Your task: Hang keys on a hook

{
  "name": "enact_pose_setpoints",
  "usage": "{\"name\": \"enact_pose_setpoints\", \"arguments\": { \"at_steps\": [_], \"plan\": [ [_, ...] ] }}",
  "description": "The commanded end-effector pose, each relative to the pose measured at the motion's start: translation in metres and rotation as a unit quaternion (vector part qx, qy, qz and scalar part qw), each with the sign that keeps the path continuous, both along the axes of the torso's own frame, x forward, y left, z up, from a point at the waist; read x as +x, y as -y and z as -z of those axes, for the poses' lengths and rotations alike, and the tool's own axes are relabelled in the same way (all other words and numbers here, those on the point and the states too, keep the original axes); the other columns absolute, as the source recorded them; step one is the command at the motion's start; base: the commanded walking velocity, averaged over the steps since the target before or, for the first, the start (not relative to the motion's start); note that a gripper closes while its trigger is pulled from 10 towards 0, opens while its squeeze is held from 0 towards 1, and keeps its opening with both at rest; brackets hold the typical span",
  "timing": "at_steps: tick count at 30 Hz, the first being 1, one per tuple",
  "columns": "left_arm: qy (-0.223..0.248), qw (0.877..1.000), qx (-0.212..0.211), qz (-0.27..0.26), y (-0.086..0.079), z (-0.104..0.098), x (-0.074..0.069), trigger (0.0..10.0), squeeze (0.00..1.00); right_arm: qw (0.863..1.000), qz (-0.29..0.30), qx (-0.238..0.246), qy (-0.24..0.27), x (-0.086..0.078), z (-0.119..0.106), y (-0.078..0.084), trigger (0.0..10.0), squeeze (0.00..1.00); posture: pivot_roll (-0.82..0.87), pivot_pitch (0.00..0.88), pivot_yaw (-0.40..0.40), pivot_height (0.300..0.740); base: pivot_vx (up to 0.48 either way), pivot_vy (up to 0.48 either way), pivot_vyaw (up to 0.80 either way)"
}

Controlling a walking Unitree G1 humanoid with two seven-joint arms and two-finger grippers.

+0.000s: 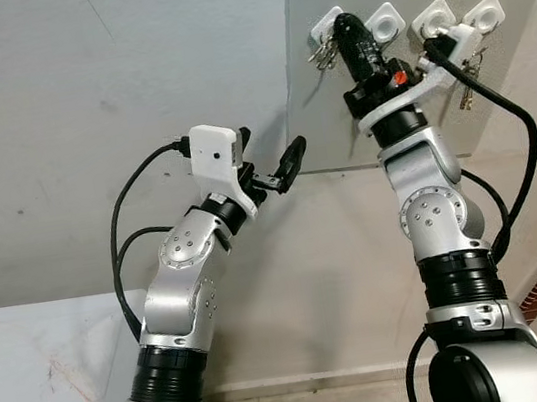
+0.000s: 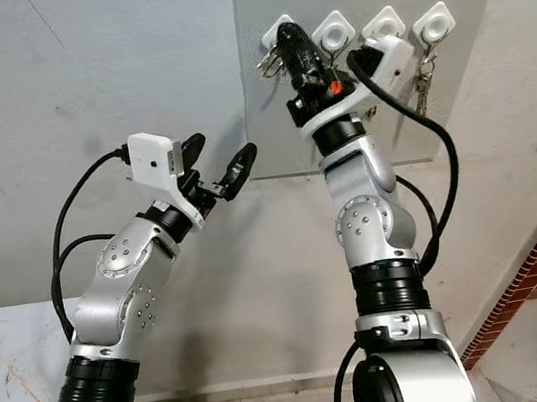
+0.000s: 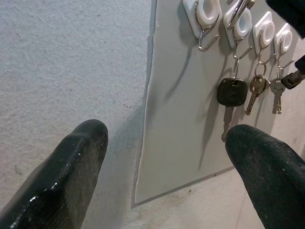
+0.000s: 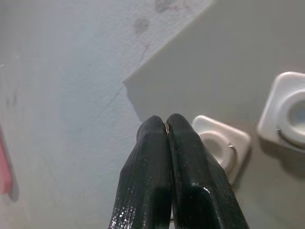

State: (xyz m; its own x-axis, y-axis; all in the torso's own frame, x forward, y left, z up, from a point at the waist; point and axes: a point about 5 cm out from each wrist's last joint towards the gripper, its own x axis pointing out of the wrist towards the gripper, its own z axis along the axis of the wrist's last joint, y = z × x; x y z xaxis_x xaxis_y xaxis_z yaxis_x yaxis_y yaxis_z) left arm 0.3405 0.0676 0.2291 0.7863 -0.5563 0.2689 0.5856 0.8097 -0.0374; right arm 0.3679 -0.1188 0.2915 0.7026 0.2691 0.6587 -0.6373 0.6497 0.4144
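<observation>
Filling most of the frame in the head views, a grey wall (image 1: 83, 107) is carrying a paler grey board (image 1: 387, 112) at upper right, and a row of four white square hooks (image 1: 433, 17) is sitting along the board's top edge.

Rising from the lower right of the frame, the right arm (image 1: 438, 216) is standing almost straight up, its wrist bending toward the board. The right gripper (image 1: 346, 30) is reaching the leftmost hook (image 1: 326, 23) in the upper middle of the frame, and its two black fingers (image 4: 167, 162) are pressing flat together with a thin sliver of metal wire between their tips. A small bunch of silver keys (image 1: 323, 51) is dangling just beside those fingers, against the leftmost hook; whether its ring is already over the hook is not clear.

Coming up from the lower left, the left arm (image 1: 178, 305) is bending at the elbow and holding the left gripper (image 1: 273, 160) mid-frame, well apart from the hooks, with its fingers (image 3: 66, 167) spread wide.

In the left wrist view, other keys are hanging from the further hooks: a black-headed key (image 3: 231, 93), a brass key (image 3: 256, 86) and a small silver pair (image 3: 276, 90)
</observation>
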Motion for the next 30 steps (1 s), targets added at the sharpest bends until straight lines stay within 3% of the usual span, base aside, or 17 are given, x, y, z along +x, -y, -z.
{"name": "enact_pose_setpoints", "arguments": {
  "at_steps": [1,12,30],
  "plan": [
    [0.006,1.0,0.0,-0.001,0.0,-0.002,-0.001,10.0,0.0,1.0,0.011,0.004,0.013,0.001,-0.009,0.005,10.0,0.0,0.02,0.0,-0.034,0.74,0.0,0.0,0.0],
    [0.005,1.0,-0.001,0.003,0.001,-0.002,-0.001,10.0,0.0,1.0,0.015,0.012,0.007,0.003,-0.003,0.008,10.0,0.0,0.02,0.0,-0.031,0.74,0.0,0.0,0.0],
    [0.006,1.0,-0.001,0.001,0.001,-0.002,-0.002,10.0,0.0,0.999,-0.01,0.035,0.037,0.006,-0.017,0.003,10.0,0.0,0.03,0.0,-0.036,0.74,0.0,0.0,0.0]
  ]
}}
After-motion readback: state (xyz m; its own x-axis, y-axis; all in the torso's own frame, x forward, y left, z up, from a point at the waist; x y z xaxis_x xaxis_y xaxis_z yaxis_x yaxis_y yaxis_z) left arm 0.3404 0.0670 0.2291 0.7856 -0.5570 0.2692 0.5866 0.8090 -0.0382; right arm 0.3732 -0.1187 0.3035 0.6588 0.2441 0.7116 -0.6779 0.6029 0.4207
